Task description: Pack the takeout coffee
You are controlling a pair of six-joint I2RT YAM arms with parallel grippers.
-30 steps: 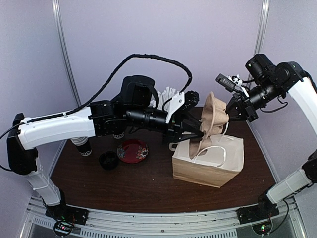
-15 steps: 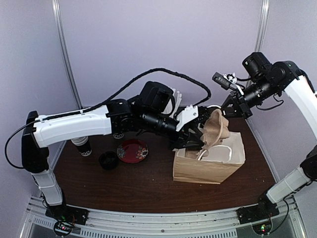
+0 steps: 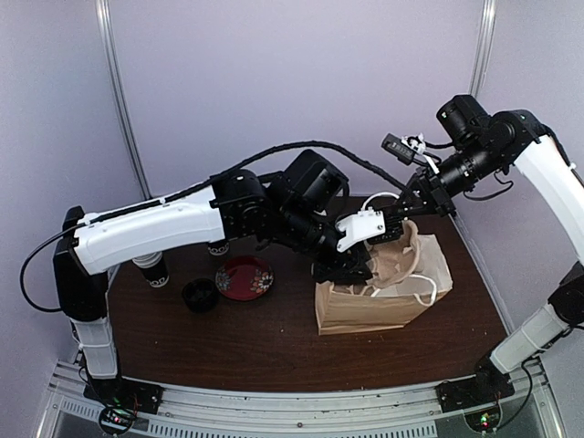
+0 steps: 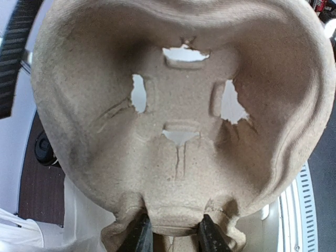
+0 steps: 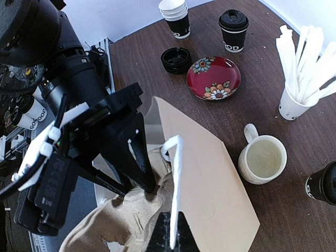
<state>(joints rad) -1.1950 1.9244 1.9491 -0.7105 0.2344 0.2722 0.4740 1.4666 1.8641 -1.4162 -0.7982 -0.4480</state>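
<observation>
Since a second ago your left arm has swung over and down, bringing the cup carrier [image 3: 399,260] from above the paper bag [image 3: 365,310] into its open mouth. On the dark table [image 3: 182,342] the bag stands at the right, leaning, with the carrier's lower part inside it. Your left gripper [image 4: 170,231] is clamped on the carrier's rim, one finger on each side. Your right gripper [image 5: 172,233] is closed on one white bag handle [image 5: 176,178] and holds it up. None of the coffee is in the bag: one lidded coffee cup [image 5: 233,29] stands beyond the red plate [image 5: 213,77], well apart from the bag, and a second coffee cup [image 5: 323,184] sits at the edge of the right wrist view, near the mug [image 5: 262,159]. A stack of unlidded cups [image 5: 176,18] and a loose black lid [image 5: 176,59] lie near the plate.
</observation>
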